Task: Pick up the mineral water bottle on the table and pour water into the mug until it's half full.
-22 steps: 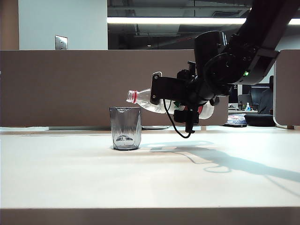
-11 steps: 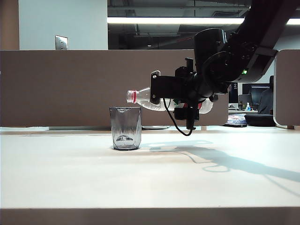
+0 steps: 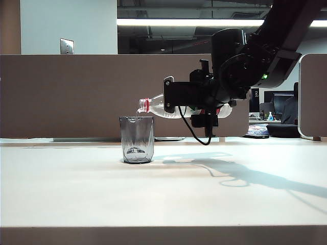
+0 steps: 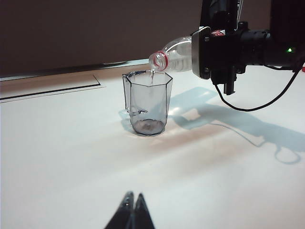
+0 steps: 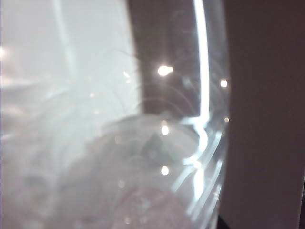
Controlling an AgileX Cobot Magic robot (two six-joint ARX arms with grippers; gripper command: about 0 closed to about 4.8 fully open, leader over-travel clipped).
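Clear plastic caught the light where the bottle [image 3: 176,109] lay almost level in the air, its red-ringed mouth just over the near rim of the mug [image 3: 136,139]. The right hand [image 3: 196,97] gripped the bottle around its middle, jaws clamped on the labelled part, so that the neck stuck out free toward the mug and nothing of the hand hung over the opening. In the right wrist view the bottle's wall [image 5: 143,157] filled nearly the whole picture, blurred and bright, which fits a grip close against the camera.

From the left wrist view a thin thread of water [image 4: 152,77] appeared to fall from the mouth into the mug [image 4: 147,102]. The mug stood upright on the white desk [image 3: 76,194], well clear of the front edge, and only a little water seemed to sit at its bottom, so the pour looked barely begun and far from half full. Holding the bottle near level, not steeply tipped, probably kept the stream slow and easy to stop.

The left hand [image 4: 131,213] sat low over the desk, well apart from the mug, its two fingers pressed together and holding nothing; it seemed parked out of the way.
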